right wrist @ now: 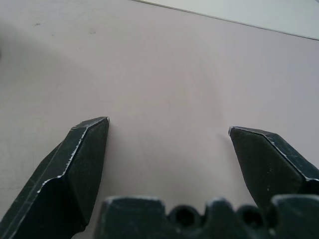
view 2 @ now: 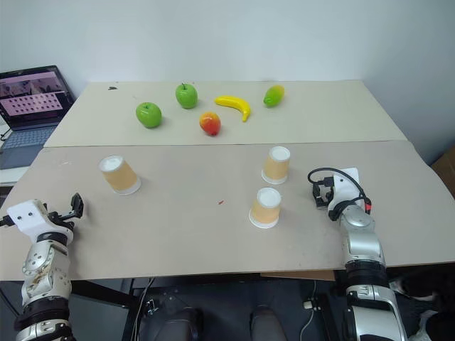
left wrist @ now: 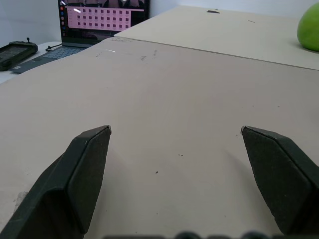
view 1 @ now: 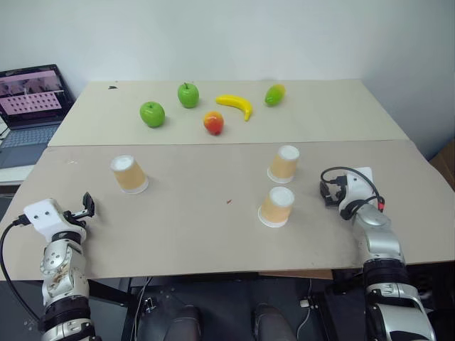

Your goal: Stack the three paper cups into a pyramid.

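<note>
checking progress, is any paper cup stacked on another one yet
No, the three paper cups each stand upside down alone on the table, apart from one another.

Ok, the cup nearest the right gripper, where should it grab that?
Grip the nearest paper cup across its tan side wall, about mid-height, coming in level from its right. It stands upside down, narrow white base up, so the wall tapers upward. The right gripper is open beside it.

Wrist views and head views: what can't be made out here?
- Laptop: cut by the left edge of the eye views; screen content too small.
- Dark speck on the far table: too small to identify.
- Green fruit: cut by the left wrist view's edge.
</note>
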